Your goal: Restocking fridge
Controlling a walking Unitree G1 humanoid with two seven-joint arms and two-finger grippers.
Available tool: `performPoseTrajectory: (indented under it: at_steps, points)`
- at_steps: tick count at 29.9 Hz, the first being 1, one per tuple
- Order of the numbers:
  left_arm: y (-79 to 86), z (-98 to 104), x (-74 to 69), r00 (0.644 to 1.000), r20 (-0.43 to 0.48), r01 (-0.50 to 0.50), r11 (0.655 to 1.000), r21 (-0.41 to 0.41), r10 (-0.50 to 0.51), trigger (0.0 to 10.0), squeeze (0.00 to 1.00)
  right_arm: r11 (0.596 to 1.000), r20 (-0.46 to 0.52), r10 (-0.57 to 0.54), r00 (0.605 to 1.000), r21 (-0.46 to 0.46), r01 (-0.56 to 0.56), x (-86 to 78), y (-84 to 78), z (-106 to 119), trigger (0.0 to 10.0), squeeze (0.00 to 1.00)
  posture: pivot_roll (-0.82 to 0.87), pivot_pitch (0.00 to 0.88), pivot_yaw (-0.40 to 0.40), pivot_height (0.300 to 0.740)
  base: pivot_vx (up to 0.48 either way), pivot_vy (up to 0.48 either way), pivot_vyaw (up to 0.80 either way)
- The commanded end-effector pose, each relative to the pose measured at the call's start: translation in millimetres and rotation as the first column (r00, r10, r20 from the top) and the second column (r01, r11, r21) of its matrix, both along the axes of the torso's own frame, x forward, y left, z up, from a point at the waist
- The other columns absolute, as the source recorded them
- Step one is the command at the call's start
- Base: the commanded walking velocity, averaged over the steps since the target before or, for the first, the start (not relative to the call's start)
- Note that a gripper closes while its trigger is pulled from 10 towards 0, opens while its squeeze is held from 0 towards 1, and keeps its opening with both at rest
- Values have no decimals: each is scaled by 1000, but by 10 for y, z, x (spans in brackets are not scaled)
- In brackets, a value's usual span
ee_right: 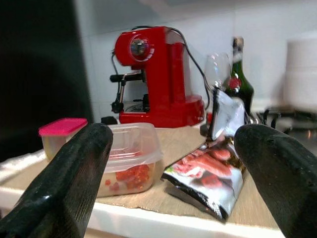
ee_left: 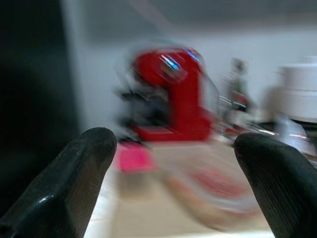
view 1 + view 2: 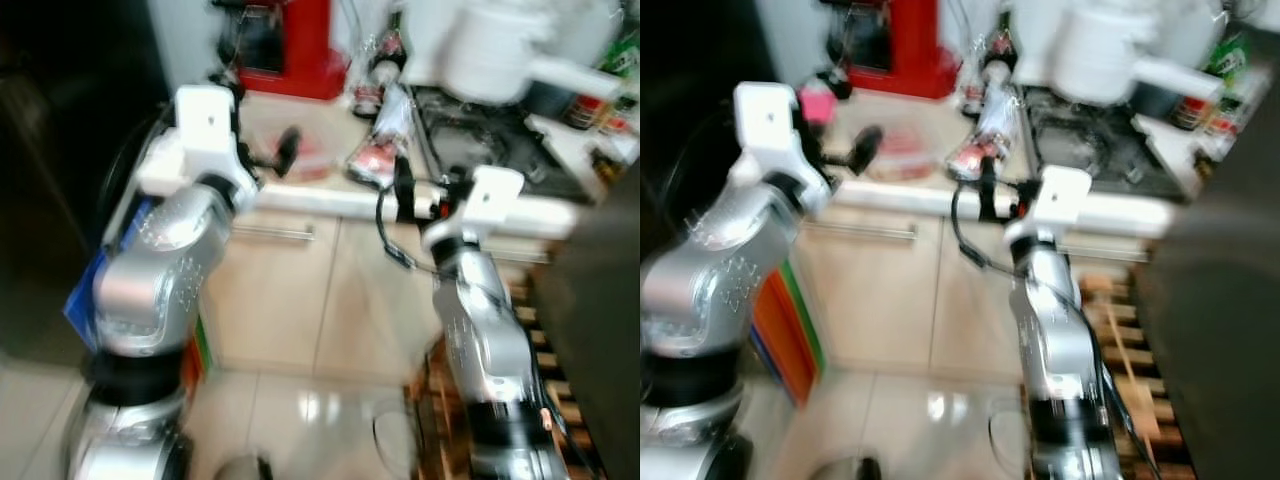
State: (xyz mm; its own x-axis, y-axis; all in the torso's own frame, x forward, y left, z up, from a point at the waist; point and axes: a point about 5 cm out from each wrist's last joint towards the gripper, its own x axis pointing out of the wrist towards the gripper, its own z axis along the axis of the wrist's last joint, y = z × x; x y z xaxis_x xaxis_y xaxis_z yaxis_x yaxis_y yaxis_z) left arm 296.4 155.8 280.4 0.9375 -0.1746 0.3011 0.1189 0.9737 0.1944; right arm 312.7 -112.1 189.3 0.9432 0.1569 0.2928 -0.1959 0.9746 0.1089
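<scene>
A: Head view, blurred: both arms raised toward the counter (image 3: pixel 330 200).

B: Left wrist: left gripper (image 2: pixel 176 181) spread, empty.

A: Right wrist: right gripper (image 1: pixel 173 173) spread before 1 clear tub (image 1: pixel 131 161) and 1 food packet (image 1: pixel 210 176). Reaching while moving risks shoving either off.

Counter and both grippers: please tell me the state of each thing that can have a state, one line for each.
Clear food container: lid on, red food inside, standing on the counter.
Small tub with pink lid: closed, upright.
Food packet: lying on the counter, top end raised.
Dark bottle: upright.
Red coffee machine: upright against the wall.
Left gripper: jaws open, holding nothing.
Right gripper: jaws open, holding nothing.
</scene>
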Motion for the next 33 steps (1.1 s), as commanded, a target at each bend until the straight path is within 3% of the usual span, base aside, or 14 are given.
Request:
performPoseTrajectory:
  at_steps: [1,4,6,11,13,15,20,23,33]
  points:
    - [-87,-10,-104,998,33,57,998,-7,-57,10000,0,998,13,-48,999,-48,48,16,-32,7,10000,0,88,0,-62,711,0,0,0]
    - [-108,-157,-188,996,-10,83,996,-35,-83,10000,0,989,14,-120,993,-83,121,22,-114,-3,10000,0,100,0,-68,711,0,0,0]
    - [-163,-429,-321,987,-96,114,986,-125,-127,10000,0,965,74,-197,978,-162,206,-13,-188,57,10000,0,107,0,-72,711,0,0,0]
    - [-254,-580,-459,974,-131,172,978,-118,-187,10000,0,946,54,-273,961,-167,278,-173,-281,67,10000,0,116,0,-74,711,0,0,0]
    - [-225,-519,-474,979,-98,169,980,-100,-179,10000,0,946,67,-269,961,-170,277,-230,-296,112,10000,0,116,0,-70,711,0,0,0]
    - [-146,-384,-494,985,-32,168,985,-31,-169,10000,0,932,121,-291,949,-186,310,-309,-385,255,10000,0,113,0,-63,711,0,0,0]
    - [-143,-278,-499,985,23,170,985,-25,-169,10000,0,919,178,-319,931,-184,350,-346,-429,391,10000,0,108,0,-61,711,0,0,0]
    - [-210,-73,-514,968,145,210,977,-28,-204,10000,0,934,207,-287,936,-159,321,-342,-370,431,10000,0,105,0,-66,711,248,0,0]
    - [-179,-10,-424,970,183,162,987,1,-159,10000,0,949,254,-241,937,-140,282,-319,-281,547,10000,0,106,0,-84,711,451,0,0]
